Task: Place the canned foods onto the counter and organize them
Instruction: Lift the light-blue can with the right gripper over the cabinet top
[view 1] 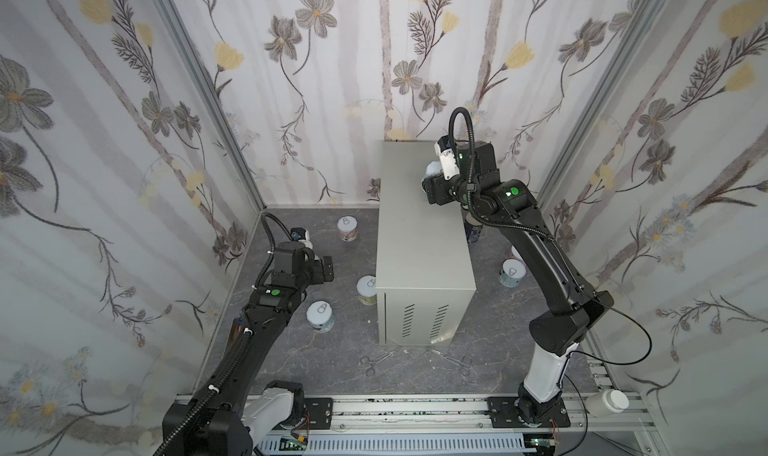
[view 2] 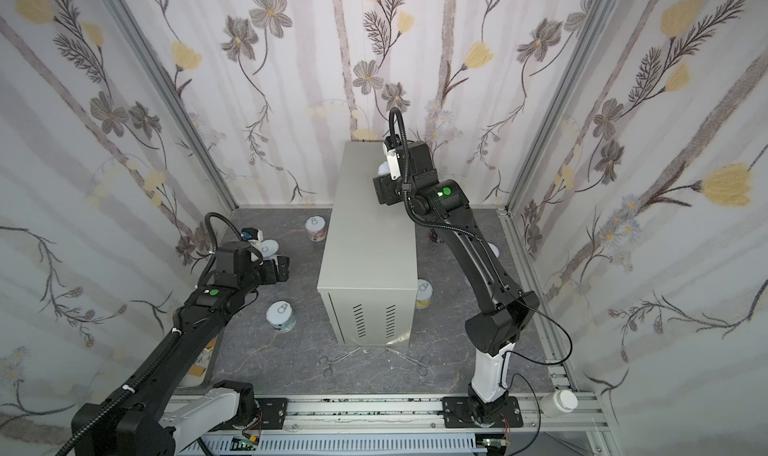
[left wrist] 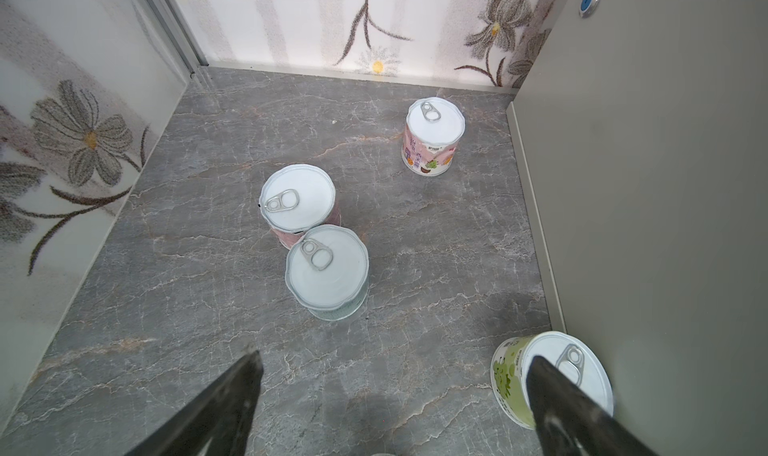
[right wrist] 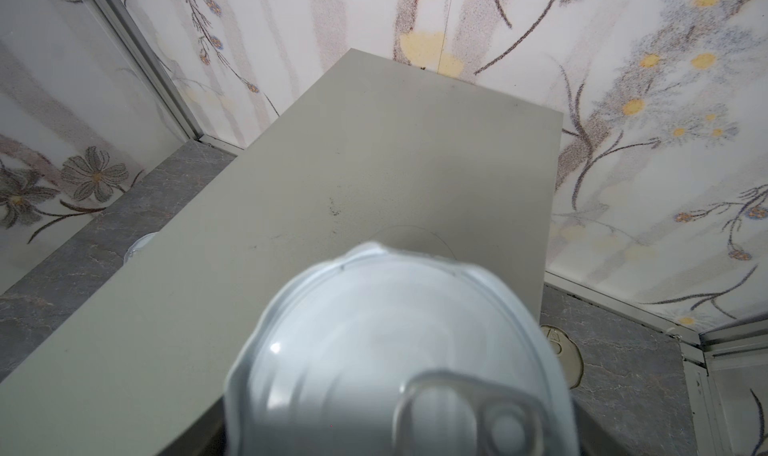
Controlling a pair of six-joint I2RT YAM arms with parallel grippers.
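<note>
While the right gripper (view 1: 430,179) clasps a silver-lidded can (right wrist: 399,350) over the counter (view 1: 419,242), left gripper (left wrist: 395,391) wide open.

Dark marbled floor (view 1: 332,358) carries the light-grey counter (view 1: 419,242), standing upright with vent slits facing the near side.

Cans upright on the floor, left of the counter: pink-label can (view 1: 348,228) near the back wall; green-label can (view 1: 367,290) just beside the counter's left side; teal can (view 1: 320,316) nearer.

Wrist view: pink can (left wrist: 298,202) and teal-grey can (left wrist: 327,272) touching.

Right of the counter: four cans (view 1: 511,272).

Two pairs of metal forceps (view 1: 376,358) lie flat before the counter.
</note>
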